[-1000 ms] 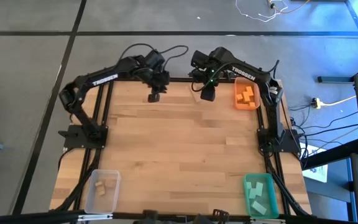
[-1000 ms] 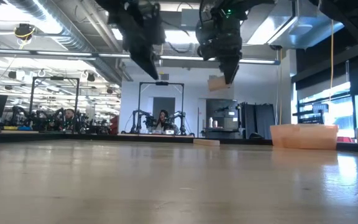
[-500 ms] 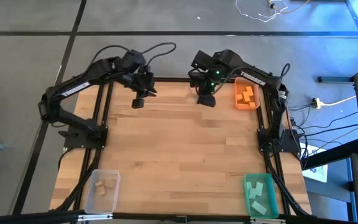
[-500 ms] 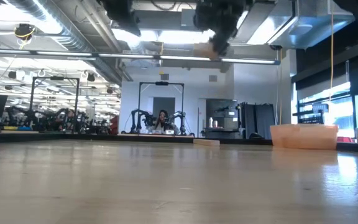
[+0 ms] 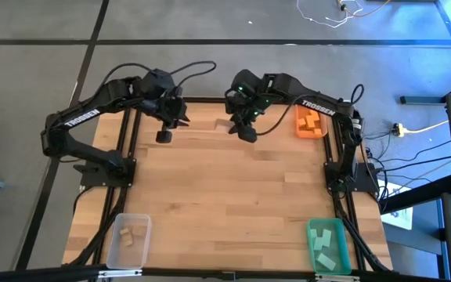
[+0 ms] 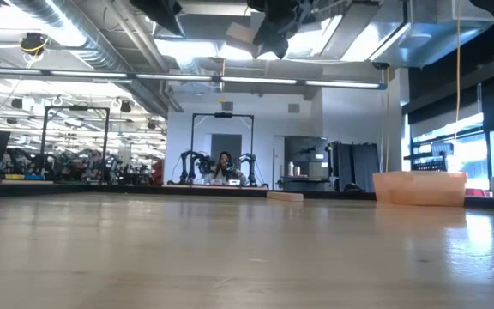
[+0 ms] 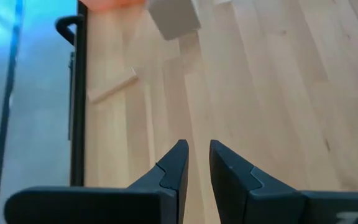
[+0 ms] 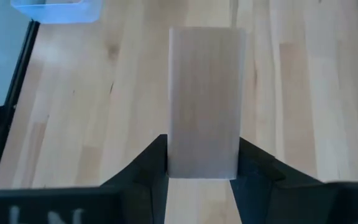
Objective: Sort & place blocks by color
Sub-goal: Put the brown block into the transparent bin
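Observation:
A pale wood block (image 8: pixel 204 99) is up in the air over the far middle of the table, with my right gripper (image 5: pixel 245 129) shut on it. From table height the block (image 6: pixel 240 34) shows at the top of the picture. Another pale block (image 7: pixel 110 85) lies flat on the table near the far edge. My left gripper (image 5: pixel 163 135) hangs above the far left of the table, its fingers (image 7: pixel 197 152) a narrow gap apart with nothing between them. Orange blocks lie in the orange bin (image 5: pixel 310 120). My right gripper pinches the pale block's two long sides (image 8: pixel 174 158) between its two fingers, at the end nearest the wrist. The fingers slant down toward the table's near left and lie along the block, whose free end sticks out ahead of them. The block is lifted clear of the table.
A green bin (image 5: pixel 327 244) with teal blocks stands at the near right corner. At the near left corner is a clear bin (image 5: pixel 128 239) holding pale blocks. Bare wooden table (image 5: pixel 225 196) lies between them. Black frame rails run along both sides.
My right gripper has risen and gone toward the table's left with the pale block, turning as it went, away from the orange bin. My left gripper has also risen and drawn back toward the table's left edge. Both have climbed nearly out of the low view.

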You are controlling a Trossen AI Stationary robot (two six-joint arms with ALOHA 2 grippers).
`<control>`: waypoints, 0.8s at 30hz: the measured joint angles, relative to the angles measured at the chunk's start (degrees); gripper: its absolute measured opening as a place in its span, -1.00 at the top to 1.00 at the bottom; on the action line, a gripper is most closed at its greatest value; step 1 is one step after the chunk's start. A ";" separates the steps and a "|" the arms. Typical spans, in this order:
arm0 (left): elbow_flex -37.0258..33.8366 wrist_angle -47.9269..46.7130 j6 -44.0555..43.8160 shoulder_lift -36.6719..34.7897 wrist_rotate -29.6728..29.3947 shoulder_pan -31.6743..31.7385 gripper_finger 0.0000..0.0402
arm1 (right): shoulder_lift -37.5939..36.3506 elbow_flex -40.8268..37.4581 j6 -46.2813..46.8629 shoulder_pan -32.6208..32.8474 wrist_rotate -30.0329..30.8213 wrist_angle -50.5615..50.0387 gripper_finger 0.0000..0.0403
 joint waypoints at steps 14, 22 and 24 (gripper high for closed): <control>0.00 -1.07 -0.23 0.01 -0.97 -0.98 0.73 | 0.00 0.00 -1.68 1.05 5.05 1.11 0.37; 0.00 -0.57 -0.24 0.01 -1.00 -0.96 0.73 | 0.00 0.00 -1.79 1.03 4.61 0.87 0.37; 0.00 -0.50 -0.24 0.01 -1.01 -0.96 0.73 | 0.00 0.00 -1.81 1.03 3.70 0.25 0.37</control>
